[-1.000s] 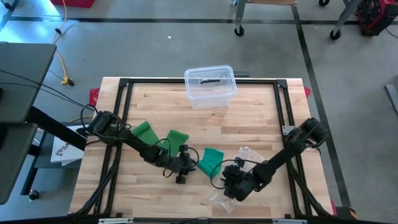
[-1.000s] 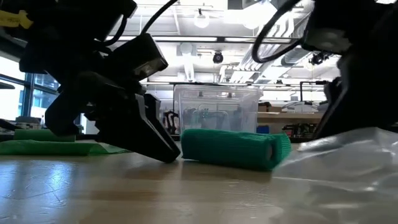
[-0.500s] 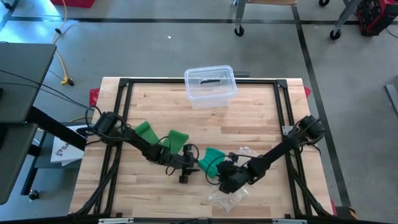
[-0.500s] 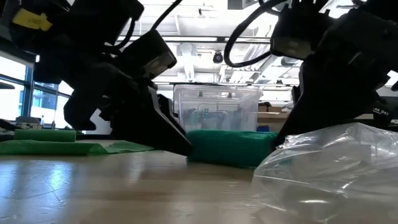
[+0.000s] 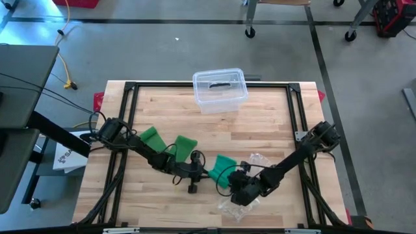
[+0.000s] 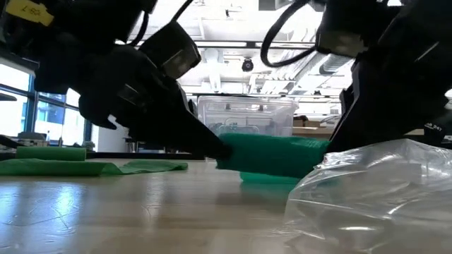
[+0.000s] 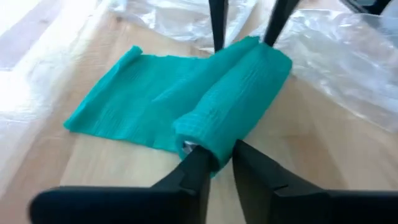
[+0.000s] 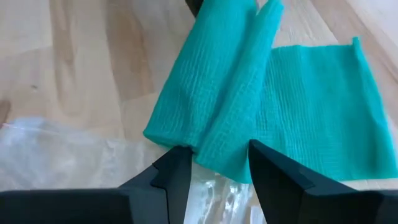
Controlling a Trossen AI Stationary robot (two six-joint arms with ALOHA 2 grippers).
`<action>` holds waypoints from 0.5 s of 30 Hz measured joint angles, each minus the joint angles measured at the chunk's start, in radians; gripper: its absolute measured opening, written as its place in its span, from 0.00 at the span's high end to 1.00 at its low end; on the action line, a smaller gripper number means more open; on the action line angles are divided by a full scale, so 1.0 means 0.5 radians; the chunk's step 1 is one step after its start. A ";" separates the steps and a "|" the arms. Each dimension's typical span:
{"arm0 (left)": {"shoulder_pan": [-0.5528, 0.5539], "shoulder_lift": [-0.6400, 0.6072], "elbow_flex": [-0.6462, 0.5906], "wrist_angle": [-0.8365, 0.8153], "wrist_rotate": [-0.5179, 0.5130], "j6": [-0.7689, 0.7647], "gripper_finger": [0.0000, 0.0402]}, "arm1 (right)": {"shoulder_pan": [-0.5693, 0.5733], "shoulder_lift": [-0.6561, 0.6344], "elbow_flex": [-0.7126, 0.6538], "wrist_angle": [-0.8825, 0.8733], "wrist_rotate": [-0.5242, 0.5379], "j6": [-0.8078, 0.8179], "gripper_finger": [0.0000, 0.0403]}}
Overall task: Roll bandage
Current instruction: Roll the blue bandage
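A green bandage (image 5: 223, 170), partly rolled, lies near the table's front middle. Its roll (image 7: 236, 99) is thick, and its loose tail (image 7: 130, 106) is spread flat on the wood. My left gripper (image 7: 217, 158) comes from the table's left and is shut on one end of the roll. My right gripper (image 8: 214, 158) comes from the right, over a clear plastic bag (image 6: 374, 190), and has the roll's other end between its fingers. My left gripper pinches the roll's end with the pale core (image 7: 189, 144) between its two fingers. It comes slanting down from the table's left, its fingers pointing along the roll. The tail lies on the table. My right gripper has the roll's opposite end (image 8: 205, 146) between its two fingers (image 8: 174, 168), which stand wide with the roll filling the gap. It comes slanting down from the table's right and far side, its fingers pointing along the roll.
Two more green bandages (image 5: 151, 136) (image 5: 184, 144) lie on the wood behind the left arm. A clear lidded box (image 5: 220, 89) stands at the far middle. Crumpled plastic wrap (image 5: 239, 203) lies beside and under the right gripper. A black frame (image 5: 127, 97) borders the table.
My left gripper has risen a little and shut on the near end of the roll. My right gripper has gone a little toward the table's left, up to the roll's other end, and the plastic bag has shifted with it.
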 joint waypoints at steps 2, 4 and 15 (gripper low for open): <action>-0.019 -0.003 0.000 0.020 0.015 -0.014 0.93 | 0.022 -0.002 0.047 -0.098 0.033 0.019 0.63; -0.042 -0.019 0.000 0.035 0.030 -0.023 0.97 | 0.040 -0.002 0.099 -0.205 0.060 0.043 0.63; -0.093 -0.273 0.014 -0.376 0.065 -0.435 1.00 | 0.090 -0.005 0.376 -0.747 0.081 0.095 0.63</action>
